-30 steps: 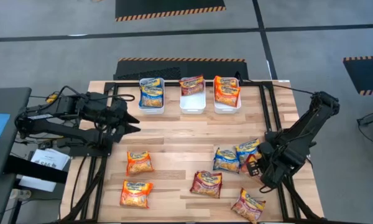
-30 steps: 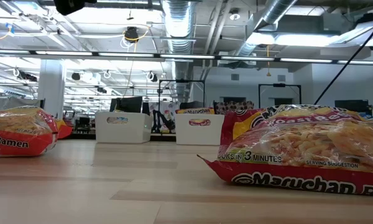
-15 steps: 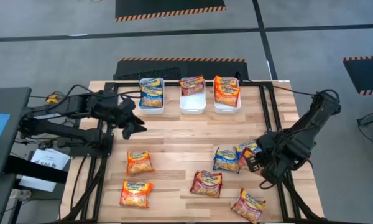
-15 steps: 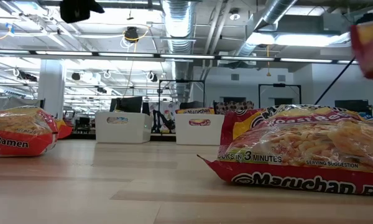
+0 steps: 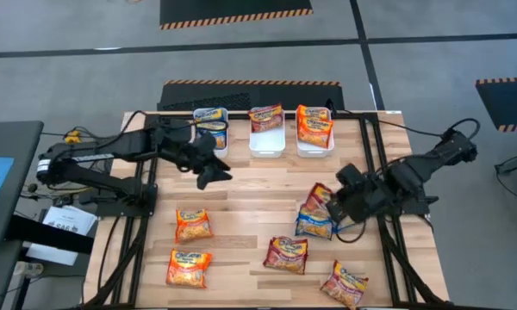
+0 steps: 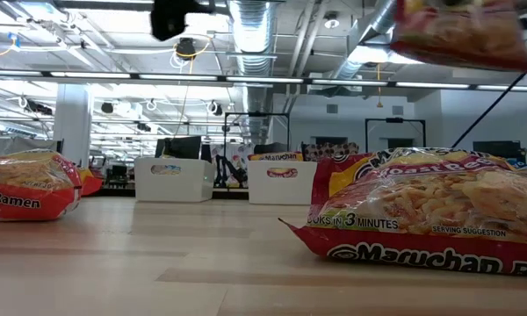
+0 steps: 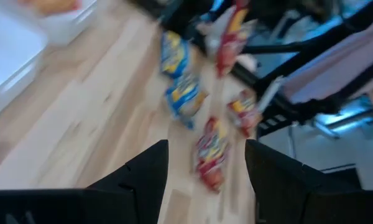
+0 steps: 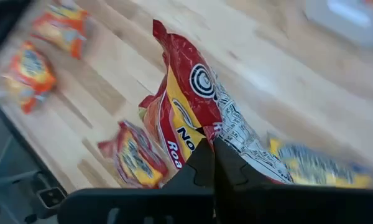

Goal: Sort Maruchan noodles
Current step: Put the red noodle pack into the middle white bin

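The right gripper (image 5: 334, 200) is reaching in over the table's right half, its fingers pinched tight on a maroon packet (image 5: 319, 197) hanging above a blue packet (image 5: 312, 224). The left gripper (image 5: 214, 175) is hovering with fingers spread and empty just in front of the left bin (image 5: 210, 148). At the table's far edge, the left bin is holding a blue packet, the middle bin (image 5: 266, 145) what looks like a maroon one, and the right bin (image 5: 314, 148) an orange one. The nearest packet (image 6: 430, 219) in the low view is reading "Maruchan" and "3 MINUTES".
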